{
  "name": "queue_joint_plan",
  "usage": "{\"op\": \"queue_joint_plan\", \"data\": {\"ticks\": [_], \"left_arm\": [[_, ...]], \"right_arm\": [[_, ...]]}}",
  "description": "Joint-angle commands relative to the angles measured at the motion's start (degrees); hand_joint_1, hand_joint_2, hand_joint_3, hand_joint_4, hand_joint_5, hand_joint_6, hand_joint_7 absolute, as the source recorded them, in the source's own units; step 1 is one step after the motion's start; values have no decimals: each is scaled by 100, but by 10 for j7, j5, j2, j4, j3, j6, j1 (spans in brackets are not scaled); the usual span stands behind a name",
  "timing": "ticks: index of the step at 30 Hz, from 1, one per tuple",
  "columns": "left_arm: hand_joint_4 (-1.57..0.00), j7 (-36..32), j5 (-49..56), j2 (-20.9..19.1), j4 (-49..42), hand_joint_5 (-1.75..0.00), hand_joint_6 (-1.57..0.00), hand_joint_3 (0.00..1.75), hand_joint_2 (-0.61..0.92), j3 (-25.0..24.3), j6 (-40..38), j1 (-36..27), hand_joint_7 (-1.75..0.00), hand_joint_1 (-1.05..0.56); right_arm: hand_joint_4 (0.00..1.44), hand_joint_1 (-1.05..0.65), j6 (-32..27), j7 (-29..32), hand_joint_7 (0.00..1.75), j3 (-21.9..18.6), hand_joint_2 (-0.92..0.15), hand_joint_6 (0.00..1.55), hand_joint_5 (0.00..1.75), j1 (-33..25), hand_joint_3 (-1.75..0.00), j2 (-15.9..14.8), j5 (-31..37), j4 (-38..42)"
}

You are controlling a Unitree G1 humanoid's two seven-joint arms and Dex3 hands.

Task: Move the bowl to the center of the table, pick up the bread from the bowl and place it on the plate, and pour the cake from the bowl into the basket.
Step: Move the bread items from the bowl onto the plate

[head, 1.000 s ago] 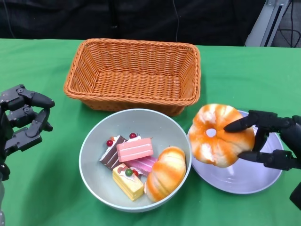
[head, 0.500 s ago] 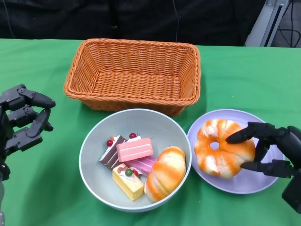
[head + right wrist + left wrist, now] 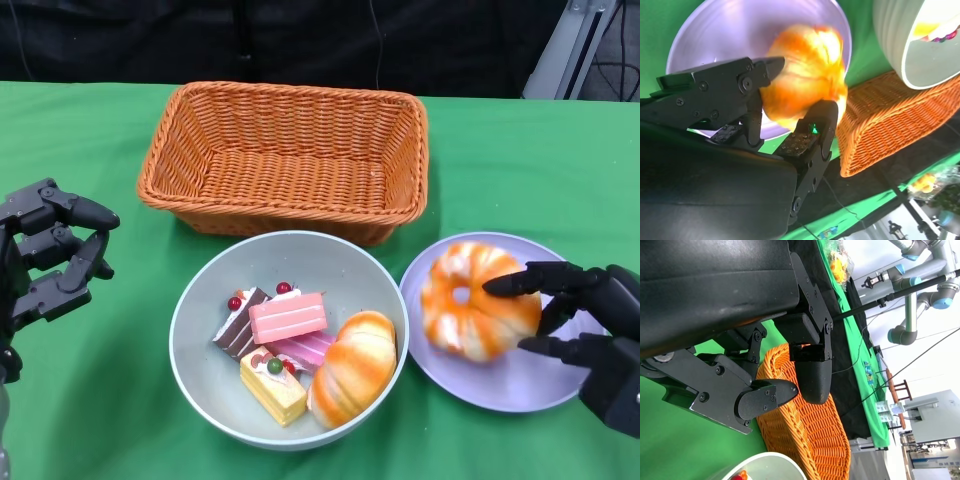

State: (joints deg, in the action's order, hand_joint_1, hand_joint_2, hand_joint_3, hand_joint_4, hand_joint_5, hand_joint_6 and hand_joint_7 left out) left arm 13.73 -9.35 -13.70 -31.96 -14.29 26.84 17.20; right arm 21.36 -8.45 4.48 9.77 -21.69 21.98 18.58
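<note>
right hand (image 3: 585,325) is opening around ring bread (image 3: 478,300), lowered onto plate (image 3: 520,385) at lower right for release | left hand (image 3: 50,262) is kept empty, fingertips nearly together, lower left | bowl (image 3: 205,300) is seen bottom centre, cakes (image 3: 272,340) and second bread (image 3: 352,368) inside | basket (image 3: 285,155) is seen above, awaiting pour

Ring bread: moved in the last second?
Yes. The ring bread, held by the right hand, has come down and rightward onto the plate; earlier it hung over the plate's left rim.

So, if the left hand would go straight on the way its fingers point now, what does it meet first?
Probably the basket: in the left wrist view the left hand points across bare green cloth toward it. Depth is unclear, so it might pass above the rim.
</note>
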Motion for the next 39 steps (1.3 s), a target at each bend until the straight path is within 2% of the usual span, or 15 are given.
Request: {"op": "queue_joint_plan", "data": {"ticks": [1, 7, 11, 18, 24, 28, 33, 39], "left_arm": [[-81, 0, 4, -10, -4, -149, -84, 73, 69, 0, 6, 4, -108, -17], [-81, 1, 1, -9, -2, -148, -85, 72, 70, 2, 3, 4, -107, -16], [-80, 0, 4, -9, -6, -148, -85, 72, 69, 3, 9, 5, -107, -16], [-80, 0, 2, -8, -4, -148, -85, 71, 70, 3, 6, 5, -107, -17], [-80, 1, 1, -9, -6, -148, -84, 69, 70, 3, 7, 5, -107, -17], [-80, -1, 5, -10, -6, -148, -84, 69, 71, 4, 8, 4, -107, -16], [-81, -5, 9, -10, -3, -147, -85, 69, 72, 4, 8, 2, -107, -15], [-81, -1, 10, -9, -2, -148, -85, 71, 70, 4, 10, 2, -109, -16]], "right_arm": [[46, -12, -66, -36, 0, 5, -92, 55, 15, -15, -10, -27, 10, -57], [21, -18, -169, -101, 0, 23, -92, 34, 1, -22, -4, -49, 32, -133], [17, -19, -201, -131, 1, 24, -92, 34, 0, -21, -3, -57, 19, -160], [24, -17, -202, -158, 4, 19, -92, 44, 4, -20, -3, -65, -13, -166], [39, -9, -173, -159, 3, 15, -92, 48, 10, -19, -4, -58, -59, -143], [44, -14, -190, -181, 2, 17, -92, 48, 10, -15, -9, -56, -91, -139], [49, -11, -225, -225, 0, 12, -92, 44, 10, -9, -17, -52, -155, -137], [56, -11, -255, -252, 0, 18, -92, 35, 12, -4, -20, -64, -172, -148]]}}
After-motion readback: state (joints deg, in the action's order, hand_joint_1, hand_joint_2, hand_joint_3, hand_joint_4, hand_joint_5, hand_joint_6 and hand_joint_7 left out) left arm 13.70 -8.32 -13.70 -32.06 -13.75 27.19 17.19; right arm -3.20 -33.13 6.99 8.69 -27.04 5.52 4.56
